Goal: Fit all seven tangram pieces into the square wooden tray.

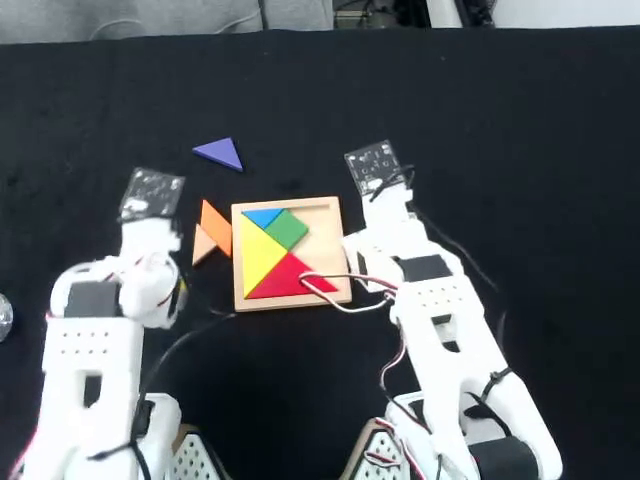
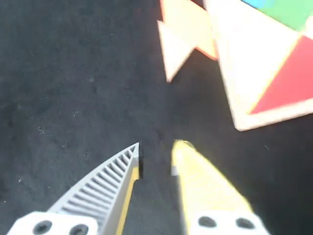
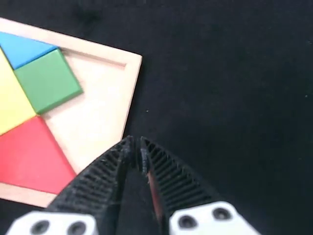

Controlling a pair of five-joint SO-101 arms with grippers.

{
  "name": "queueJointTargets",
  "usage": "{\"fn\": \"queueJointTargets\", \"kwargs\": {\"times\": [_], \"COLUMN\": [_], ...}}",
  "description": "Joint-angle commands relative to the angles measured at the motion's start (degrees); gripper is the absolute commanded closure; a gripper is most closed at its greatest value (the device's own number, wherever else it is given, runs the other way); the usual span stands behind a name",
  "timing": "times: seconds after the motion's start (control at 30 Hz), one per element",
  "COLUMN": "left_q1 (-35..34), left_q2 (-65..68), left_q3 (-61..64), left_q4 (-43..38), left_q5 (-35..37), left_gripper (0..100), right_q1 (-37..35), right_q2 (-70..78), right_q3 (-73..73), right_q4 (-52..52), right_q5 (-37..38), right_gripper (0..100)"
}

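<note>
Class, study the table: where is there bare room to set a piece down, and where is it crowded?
Bare wood in the tray, between the green square, the red triangle and the right rim. Open cloth beyond the tray's far edge, right of the purple triangle. Crowded: left of the tray, where the orange pieces lie close beside it.

The left claw hangs over the black worktop, its grey and yellow fingers a little apart with nothing between them. Beyond it lies the tray's near corner, with red, yellow, green and blue pieces inside. Just beside the tray's edge lies an orange piece, with a pale triangle touching it.
</note>
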Motion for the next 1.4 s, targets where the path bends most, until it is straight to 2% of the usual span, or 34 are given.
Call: {"fn": "queueJointTargets", "kwargs": {"times": [0.0, 0.23, 0.57, 0.77, 1.03, 1.2, 1.37], "left_q1": [0.8, 5.4, 5.7, 5.5, -2.1, -6.1, -10.7], "left_q2": [12.2, 34.9, 45.2, 52.5, 59.4, 59.9, 59.9], "left_q3": [-12.0, -23.9, -26.2, -27.3, -33.8, -34.7, -36.7], "left_q4": [1.8, 1.9, -9.8, -11.4, -13.2, -13.1, -13.1], "left_q5": [1.2, 3.7, 5.1, 4.7, 4.3, -2.3, -4.5], "left_gripper": [84, 84, 84, 84, 84, 84, 84], "right_q1": [0.4, 0.7, 0.7, 0.7, 0.7, 0.7, 0.7], "right_q2": [2.7, 3.6, 6.0, 9.5, 11.0, 11.1, 11.1], "right_q3": [-0.3, -0.1, 0.0, -1.8, -2.8, -2.8, -2.8], "right_q4": [-1.1, -3.4, -6.3, -6.6, -6.4, -6.6, -6.7], "right_q5": [-0.3, -0.3, -0.2, -0.2, -0.2, -0.2, -0.2], "right_gripper": [98.7, 98.7, 98.7, 98.7, 98.7, 98.7, 98.7]}}
